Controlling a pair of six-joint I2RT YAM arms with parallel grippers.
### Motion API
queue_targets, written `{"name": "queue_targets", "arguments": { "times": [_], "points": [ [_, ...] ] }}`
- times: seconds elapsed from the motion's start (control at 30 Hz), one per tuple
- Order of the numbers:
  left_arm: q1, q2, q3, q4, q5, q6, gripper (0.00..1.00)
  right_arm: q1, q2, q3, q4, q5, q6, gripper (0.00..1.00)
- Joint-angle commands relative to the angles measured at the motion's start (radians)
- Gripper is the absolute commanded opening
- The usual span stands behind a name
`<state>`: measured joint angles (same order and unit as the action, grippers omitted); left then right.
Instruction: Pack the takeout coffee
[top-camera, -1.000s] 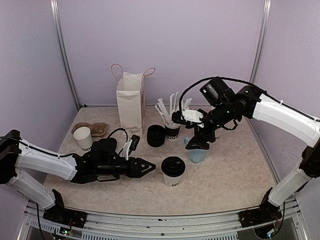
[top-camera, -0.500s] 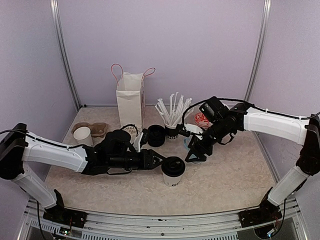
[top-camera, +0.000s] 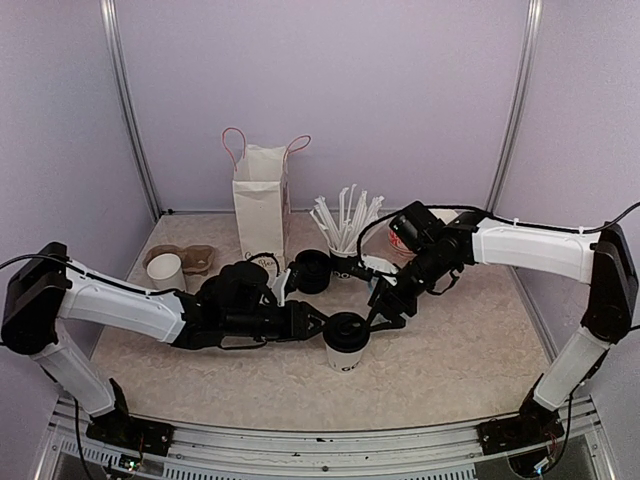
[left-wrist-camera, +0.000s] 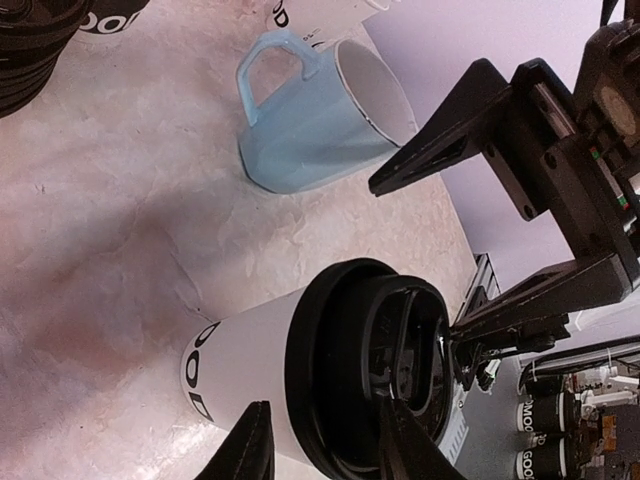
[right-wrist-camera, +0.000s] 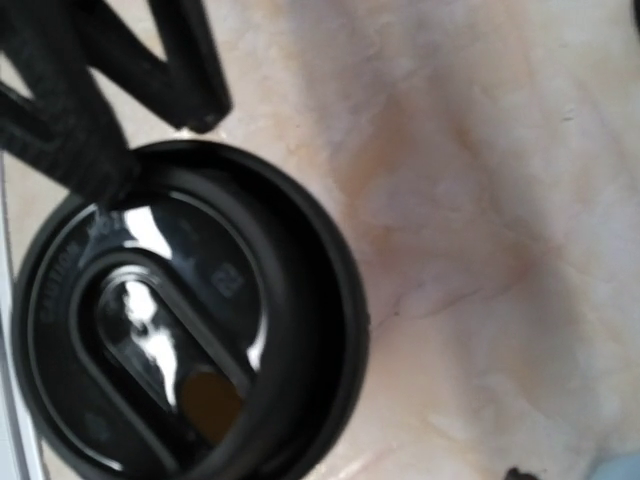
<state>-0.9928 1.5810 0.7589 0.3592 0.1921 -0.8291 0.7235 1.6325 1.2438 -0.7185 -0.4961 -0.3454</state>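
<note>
A white paper cup with black "GOOD" print and a black lid (top-camera: 346, 341) stands near the table's front middle. It also shows in the left wrist view (left-wrist-camera: 255, 365), and its lid fills the right wrist view (right-wrist-camera: 180, 320). My left gripper (top-camera: 322, 325) is open, with its fingertips at the left edge of the cup's lid (left-wrist-camera: 320, 420). My right gripper (top-camera: 378, 315) is open and hangs just above and right of the lid; its fingers (left-wrist-camera: 470, 125) show in the left wrist view. I see no second lidded cup.
A light-blue mug (left-wrist-camera: 320, 110) stands upright behind the cup. A white paper bag (top-camera: 260, 205) stands at the back. A cup of straws (top-camera: 345, 262) and a black stack (top-camera: 312, 271) are in the middle. A lidless cup (top-camera: 166, 276) and a brown carrier (top-camera: 197, 259) are on the left.
My left gripper has slid right up to the lidded cup. My right gripper has come down to just above the cup's lid.
</note>
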Motion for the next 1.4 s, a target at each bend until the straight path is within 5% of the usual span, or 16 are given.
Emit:
{"name": "queue_targets", "arguments": {
  "times": [0.0, 0.53, 0.9, 0.97, 1.1, 1.37],
  "points": [
    [0.006, 0.038, -0.008, -0.030, 0.005, 0.011, 0.35, -0.006, 0.032, 0.012, 0.010, -0.034, 0.005, 0.32],
    [0.016, 0.141, -0.027, -0.162, 0.024, 0.021, 0.16, -0.005, 0.094, -0.033, 0.040, -0.040, 0.008, 0.19],
    [-0.012, 0.075, 0.042, -0.174, -0.036, 0.102, 0.23, 0.004, 0.087, -0.045, 0.028, -0.019, 0.006, 0.18],
    [-0.012, 0.076, 0.076, -0.176, -0.041, 0.121, 0.26, 0.004, 0.082, -0.035, 0.003, -0.085, -0.002, 0.22],
    [-0.006, 0.070, 0.162, -0.190, -0.064, 0.159, 0.34, 0.004, 0.055, -0.025, -0.015, -0.150, -0.001, 0.46],
    [-0.004, 0.040, 0.241, -0.186, -0.078, 0.192, 0.43, 0.002, 0.023, -0.038, -0.036, -0.205, -0.010, 0.60]
  ]
}}
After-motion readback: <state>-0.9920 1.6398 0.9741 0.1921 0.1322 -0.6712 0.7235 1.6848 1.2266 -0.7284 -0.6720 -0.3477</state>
